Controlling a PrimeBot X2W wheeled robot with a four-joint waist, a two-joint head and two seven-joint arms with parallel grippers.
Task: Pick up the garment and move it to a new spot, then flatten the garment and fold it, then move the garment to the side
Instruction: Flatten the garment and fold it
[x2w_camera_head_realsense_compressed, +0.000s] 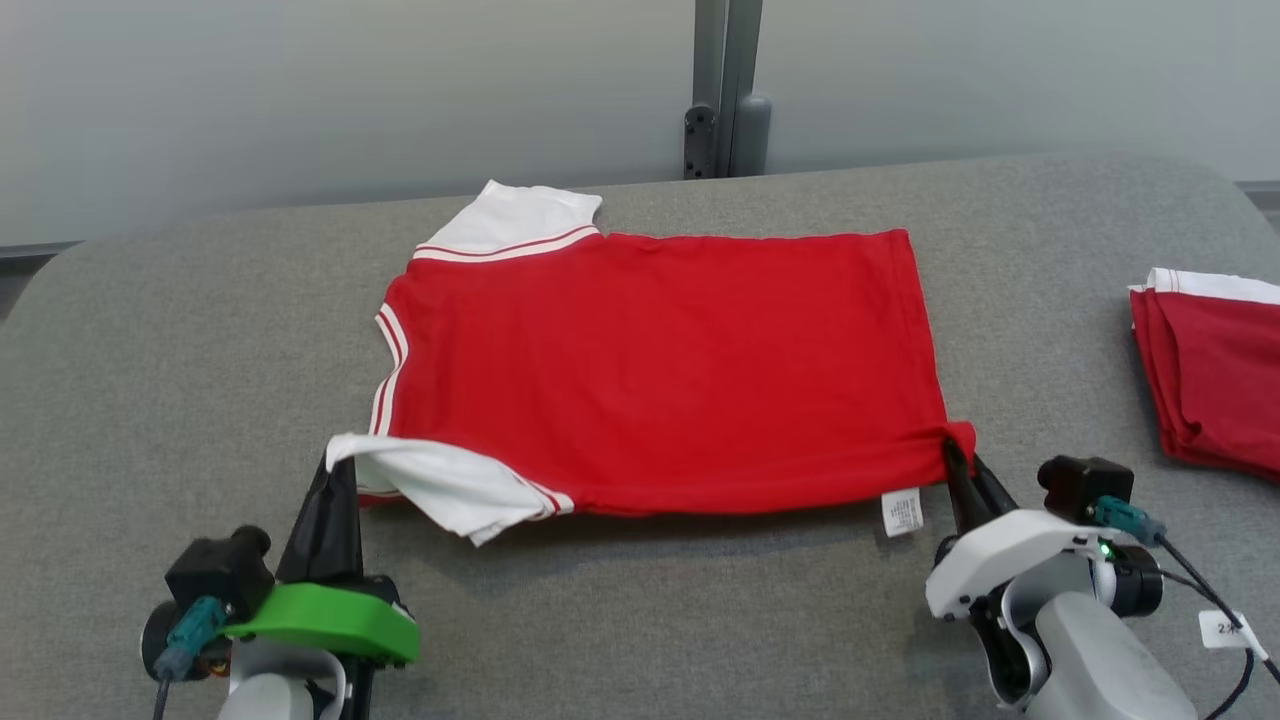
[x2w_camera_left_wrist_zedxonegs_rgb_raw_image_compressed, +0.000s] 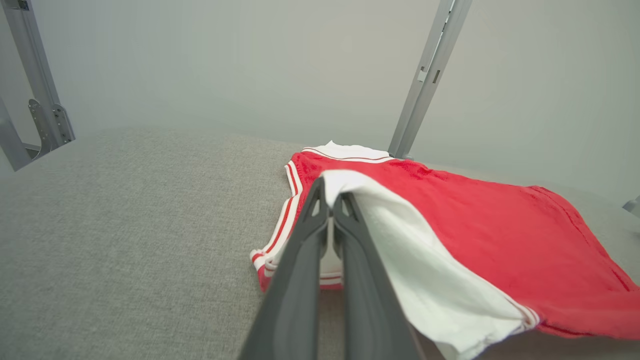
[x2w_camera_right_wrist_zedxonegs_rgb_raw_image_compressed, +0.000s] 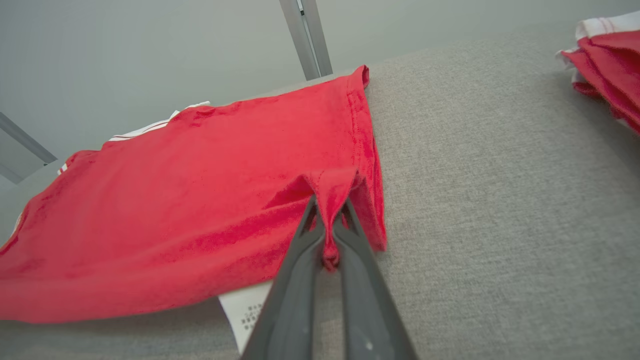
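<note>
The garment (x2w_camera_head_realsense_compressed: 660, 370) is a red shirt with white sleeves and red-striped trim, spread across the grey table (x2w_camera_head_realsense_compressed: 150, 400). Its near edge is lifted slightly off the cloth surface. My left gripper (x2w_camera_head_realsense_compressed: 335, 465) is shut on the near white sleeve (x2w_camera_head_realsense_compressed: 440, 485) at the shirt's left corner; in the left wrist view the sleeve (x2w_camera_left_wrist_zedxonegs_rgb_raw_image_compressed: 425, 280) drapes over the closed fingers (x2w_camera_left_wrist_zedxonegs_rgb_raw_image_compressed: 300, 260). At the near right hem corner my right gripper (x2w_camera_head_realsense_compressed: 955, 450) is shut on the red fabric, which bunches between its fingers (x2w_camera_right_wrist_zedxonegs_rgb_raw_image_compressed: 300, 270) in the right wrist view. A white care label (x2w_camera_head_realsense_compressed: 902, 512) hangs under the hem.
A folded pile of red and white garments (x2w_camera_head_realsense_compressed: 1215, 380) lies at the table's right edge. A grey metal post (x2w_camera_head_realsense_compressed: 725, 90) stands behind the table against the pale wall. Bare grey table surface runs to the left of the shirt and along the front.
</note>
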